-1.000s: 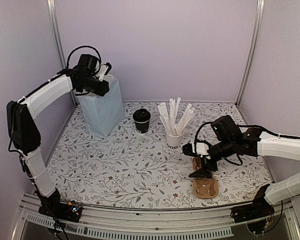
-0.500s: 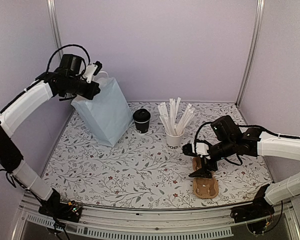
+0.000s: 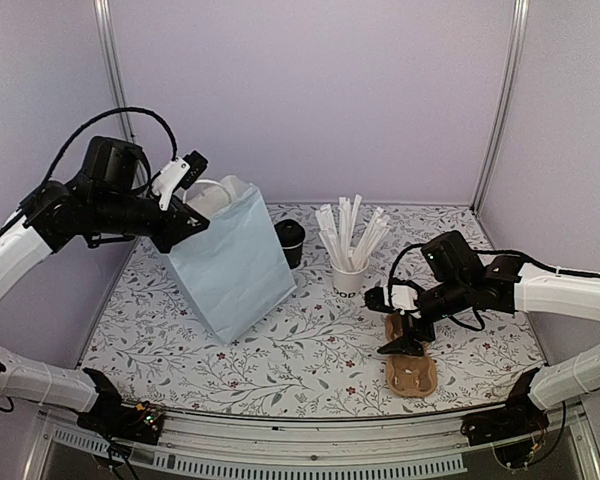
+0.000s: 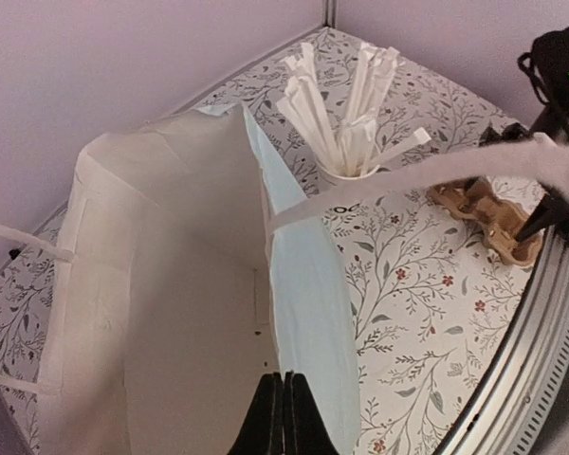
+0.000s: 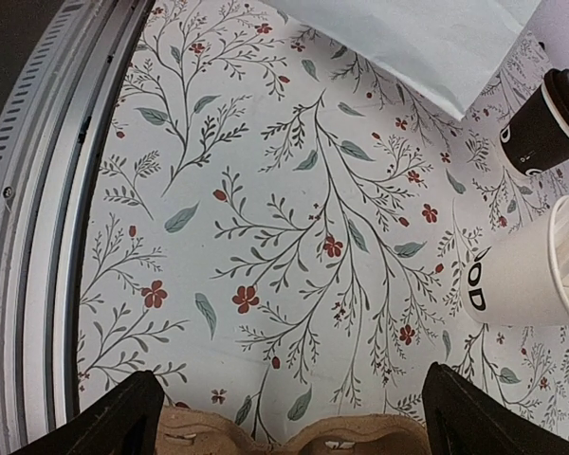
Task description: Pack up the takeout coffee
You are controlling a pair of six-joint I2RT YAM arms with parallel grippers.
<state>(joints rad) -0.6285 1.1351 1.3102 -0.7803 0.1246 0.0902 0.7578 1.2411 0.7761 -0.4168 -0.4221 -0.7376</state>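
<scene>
My left pincer is clamped tight on the near rim of the pale blue paper bag, a thin fold of paper pinched between the two tips, and the bag hangs tilted from that one point with its base on the counter. The takeout coffee stands upright just behind the bag's far corner, half hidden from above. From my right wrist I see it clear of the bag, next to the white cup of wrapped sticks. My right pincer is spread as wide as it goes, holding nothing, low over the brown cardboard cup carrier at the near right. The job in hand, as I judge it, is to settle the bag where it can take the cup. I should set it down squarely so the base sits flat and the mouth gapes upward, not leaning toward the left wall. I would keep the pull gentle, since one pinch on thin paper can tear or crease the rim shut. The bag's far corner must not sweep into the coffee, which looks light enough to tip. One white handle loop runs away from the opening toward the right, and it wants to stay outside the mouth when anything goes in.
</scene>
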